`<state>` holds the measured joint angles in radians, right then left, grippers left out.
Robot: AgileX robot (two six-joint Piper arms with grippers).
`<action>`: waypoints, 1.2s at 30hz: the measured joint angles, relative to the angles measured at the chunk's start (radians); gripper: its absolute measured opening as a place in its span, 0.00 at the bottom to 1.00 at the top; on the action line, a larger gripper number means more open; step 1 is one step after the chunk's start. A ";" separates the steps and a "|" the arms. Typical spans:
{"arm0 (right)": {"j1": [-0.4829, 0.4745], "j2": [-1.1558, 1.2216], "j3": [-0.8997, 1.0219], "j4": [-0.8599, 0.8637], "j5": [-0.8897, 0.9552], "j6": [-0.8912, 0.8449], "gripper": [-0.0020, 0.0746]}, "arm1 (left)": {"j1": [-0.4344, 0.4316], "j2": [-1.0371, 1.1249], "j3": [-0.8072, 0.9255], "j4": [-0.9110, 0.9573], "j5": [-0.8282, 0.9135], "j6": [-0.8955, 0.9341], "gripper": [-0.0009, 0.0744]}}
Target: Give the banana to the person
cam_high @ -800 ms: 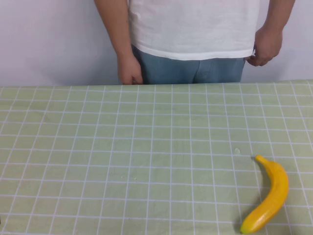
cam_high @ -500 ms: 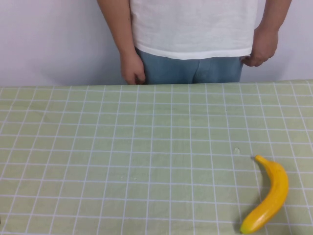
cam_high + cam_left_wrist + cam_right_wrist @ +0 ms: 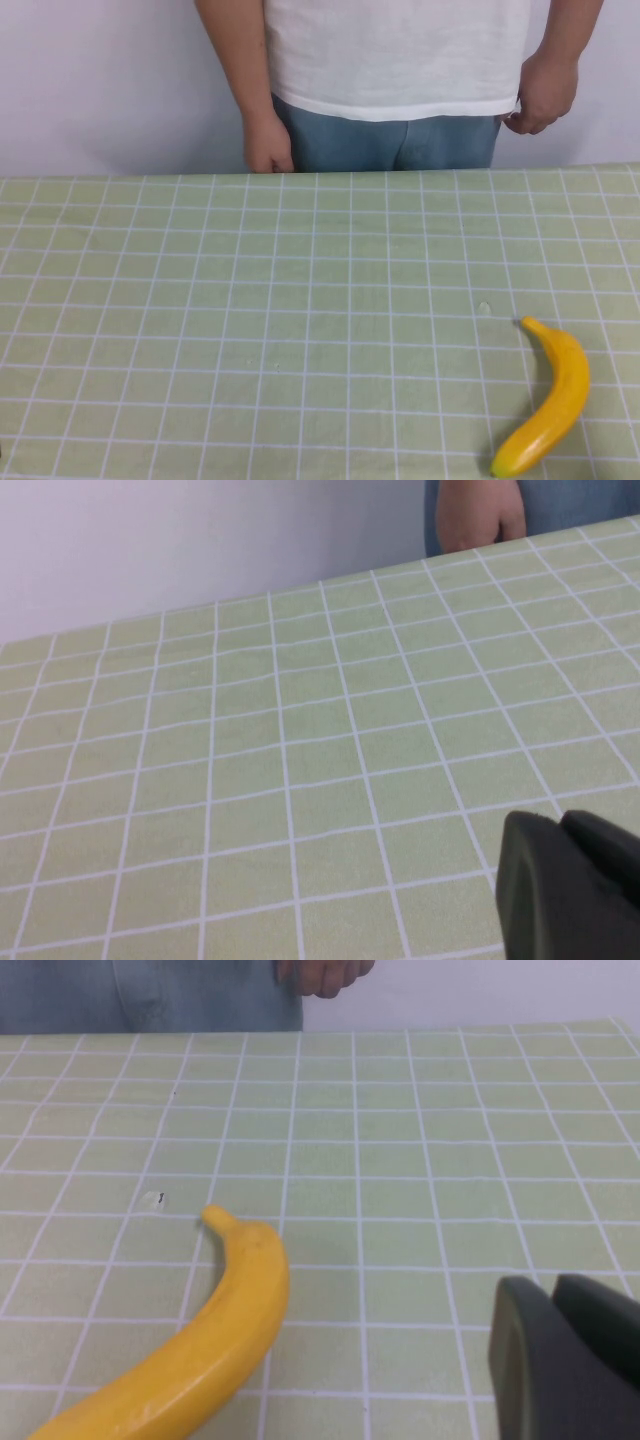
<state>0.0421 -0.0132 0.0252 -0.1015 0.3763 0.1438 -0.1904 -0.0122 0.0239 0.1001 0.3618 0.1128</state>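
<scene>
- Banana (image 3: 546, 405) lies loose on the checked table (image 3: 250, 330), around 4 o'clock.
- Person (image 3: 395, 75) stands at 12 (arms down).
- Left gripper (image 3: 570, 885), right gripper (image 3: 565, 1355): low over the cloth, touching nothing; both fully shut.

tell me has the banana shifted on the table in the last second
No. In the high view the banana lies on the same grid squares of the tablecloth, stem tip at the same line crossing. Neither the left gripper nor the right gripper touches it.
</scene>
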 joint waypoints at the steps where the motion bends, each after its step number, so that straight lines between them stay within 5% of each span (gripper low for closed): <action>1: 0.000 0.000 0.000 0.000 0.000 0.000 0.02 | 0.000 0.000 0.000 0.000 0.000 0.000 0.01; 36: 0.000 0.000 0.006 -0.002 -0.086 0.000 0.02 | 0.000 0.000 0.000 0.000 0.000 0.000 0.01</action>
<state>0.0421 -0.0132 0.0313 -0.1033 0.2902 0.1438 -0.1904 -0.0122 0.0239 0.1001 0.3618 0.1128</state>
